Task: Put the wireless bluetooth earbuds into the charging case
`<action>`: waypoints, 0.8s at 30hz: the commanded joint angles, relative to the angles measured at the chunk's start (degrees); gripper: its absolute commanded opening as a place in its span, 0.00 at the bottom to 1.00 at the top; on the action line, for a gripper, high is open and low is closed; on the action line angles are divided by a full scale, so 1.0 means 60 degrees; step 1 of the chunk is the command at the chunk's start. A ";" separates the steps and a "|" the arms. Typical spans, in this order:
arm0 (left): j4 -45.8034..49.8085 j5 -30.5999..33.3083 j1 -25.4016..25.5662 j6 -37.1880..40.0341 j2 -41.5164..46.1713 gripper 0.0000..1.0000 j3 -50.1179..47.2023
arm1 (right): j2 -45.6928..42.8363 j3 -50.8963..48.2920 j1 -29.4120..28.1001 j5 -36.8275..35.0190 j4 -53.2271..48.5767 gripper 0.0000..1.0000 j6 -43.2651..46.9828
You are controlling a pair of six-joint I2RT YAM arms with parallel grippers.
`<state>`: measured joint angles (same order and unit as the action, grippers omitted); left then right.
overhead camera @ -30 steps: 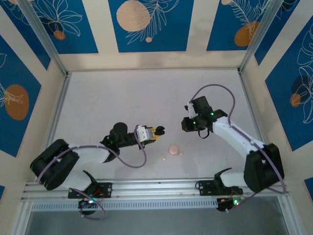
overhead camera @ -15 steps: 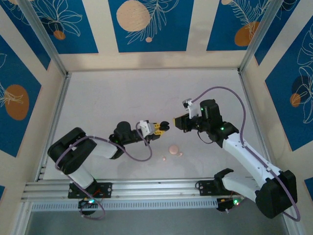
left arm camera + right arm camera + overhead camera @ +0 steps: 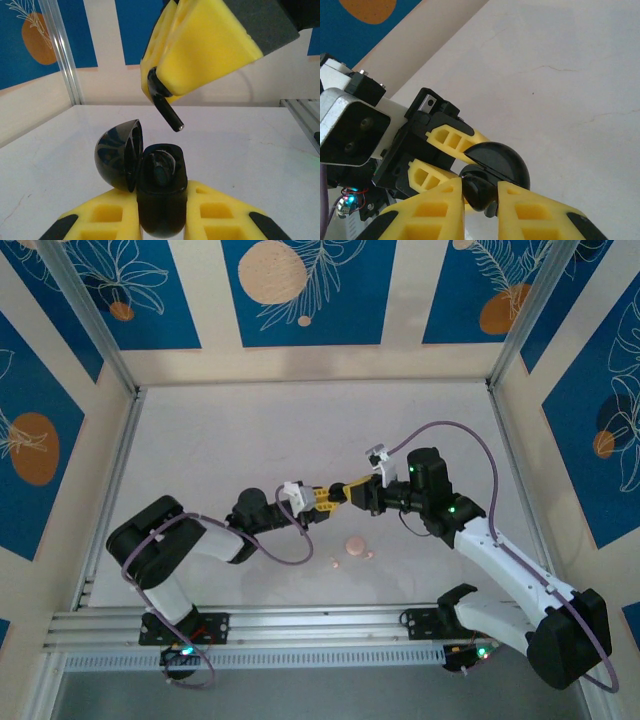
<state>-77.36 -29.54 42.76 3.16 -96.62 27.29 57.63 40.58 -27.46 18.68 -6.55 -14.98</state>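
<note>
Blue-and-cream patterned walls close in a white table (image 3: 250,440), and the two arms meet nose to nose over its near middle. The left gripper (image 3: 325,499) clamps the body of a black charging case (image 3: 161,200) between its yellow fingers (image 3: 215,210). The case stands upright with its mouth facing up. Its domed lid (image 3: 120,155) is swung open to the left.

Directly above it, the right gripper (image 3: 200,45) pinches the head of a black earbud (image 3: 162,102). In the left wrist view the bud's long axis runs along its short stem, slanting from upper left down to lower right. The stem tip points down toward the open case. It hangs just above the case's rim, not touching it.

From the right wrist camera the bud's rounded head (image 3: 477,192) sits squeezed between the two yellow fingers (image 3: 435,205), with the case lid just beyond.

On the table near the arms lie a pale pink round case (image 3: 354,544) and two pale pink buds (image 3: 336,563), apart from both grippers.
</note>
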 commanded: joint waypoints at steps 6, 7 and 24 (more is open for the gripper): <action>-0.0538 -0.0321 -0.0073 -0.0335 0.0035 0.19 0.0315 | 0.0035 -0.0138 -0.0086 0.0103 0.0502 0.19 0.0149; -0.0539 -0.0336 -0.0073 -0.0350 0.0062 0.19 0.0315 | 0.0035 -0.0149 -0.0082 0.0117 0.0574 0.19 0.0139; -0.0539 -0.0310 -0.0077 -0.0613 0.0313 0.19 0.0374 | 0.0236 -0.0343 -0.0214 0.0083 0.0668 0.19 0.0284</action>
<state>-77.58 -30.00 42.76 0.67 -96.44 27.92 58.83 39.57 -28.18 18.65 -3.22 -14.74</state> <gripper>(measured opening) 0.191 0.192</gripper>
